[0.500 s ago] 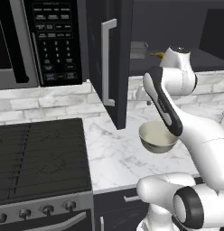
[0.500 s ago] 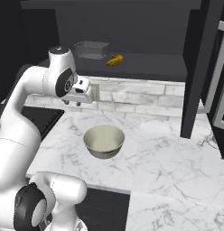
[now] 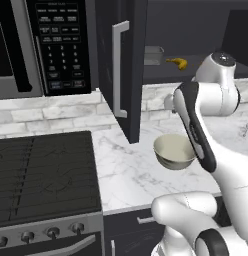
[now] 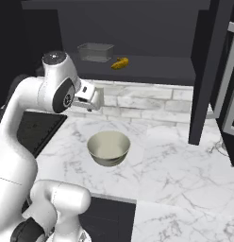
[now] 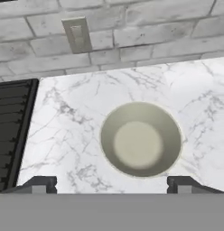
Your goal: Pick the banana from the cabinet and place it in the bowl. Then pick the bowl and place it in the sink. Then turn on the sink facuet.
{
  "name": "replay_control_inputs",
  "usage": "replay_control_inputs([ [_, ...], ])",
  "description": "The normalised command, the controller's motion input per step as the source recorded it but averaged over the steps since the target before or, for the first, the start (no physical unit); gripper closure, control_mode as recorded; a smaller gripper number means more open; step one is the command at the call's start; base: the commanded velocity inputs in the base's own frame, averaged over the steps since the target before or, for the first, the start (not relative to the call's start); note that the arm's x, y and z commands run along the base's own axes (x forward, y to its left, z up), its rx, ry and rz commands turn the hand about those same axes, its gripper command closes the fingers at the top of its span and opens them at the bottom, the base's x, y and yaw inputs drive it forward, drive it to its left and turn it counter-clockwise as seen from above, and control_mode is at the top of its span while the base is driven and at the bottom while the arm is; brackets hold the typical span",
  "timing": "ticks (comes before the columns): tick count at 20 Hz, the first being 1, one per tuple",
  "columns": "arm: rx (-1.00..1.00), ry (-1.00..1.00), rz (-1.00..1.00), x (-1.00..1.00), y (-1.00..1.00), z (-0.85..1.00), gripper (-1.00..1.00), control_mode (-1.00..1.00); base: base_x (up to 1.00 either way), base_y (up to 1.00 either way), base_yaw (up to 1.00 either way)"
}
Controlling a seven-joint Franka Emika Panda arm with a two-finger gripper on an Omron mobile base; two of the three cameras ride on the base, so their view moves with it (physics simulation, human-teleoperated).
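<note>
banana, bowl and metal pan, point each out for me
banana (image 4: 120, 63), right base view, middle of its yellow body
bowl (image 5: 140, 143), hand view, cream inside bottom
metal pan (image 4: 95, 52), right base view, its front wall

A microwave (image 3: 41, 47) hangs above the black stove (image 3: 43, 177), beside the marble counter (image 3: 128, 175).

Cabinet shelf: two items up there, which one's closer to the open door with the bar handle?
The small metal pan. It sits at the shelf end next to the open cabinet door; the banana lies farther along, away from the door.
</note>
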Motion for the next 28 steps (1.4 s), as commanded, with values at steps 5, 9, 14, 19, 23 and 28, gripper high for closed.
replay_control_inputs([
  [5, -0.01, -0.43, -0.25, -0.13, -0.64, 0.52, -1.0, -1.0, 0.0, 0.0, 0.0],
  [9, 0.0, -0.24, -0.25, 0.17, -0.57, 0.77, -1.0, -1.0, 0.0, 0.0, 0.0],
  [14, 0.0, -0.07, -0.2, 0.21, -0.48, 0.97, -1.0, -1.0, 0.0, 0.0, 0.0],
  [19, 0.01, 0.01, -0.07, 0.34, -0.32, 0.48, -1.0, -1.0, 0.0, 0.0, 0.0],
  [23, 0.03, 0.08, 0.05, 0.29, -0.19, -0.08, -1.0, -1.0, 0.0, 0.0, 0.0],
  [28, 0.11, 0.12, 0.22, 0.22, 0.0, -0.47, -1.0, -1.0, 0.0, 0.0, 0.0],
])
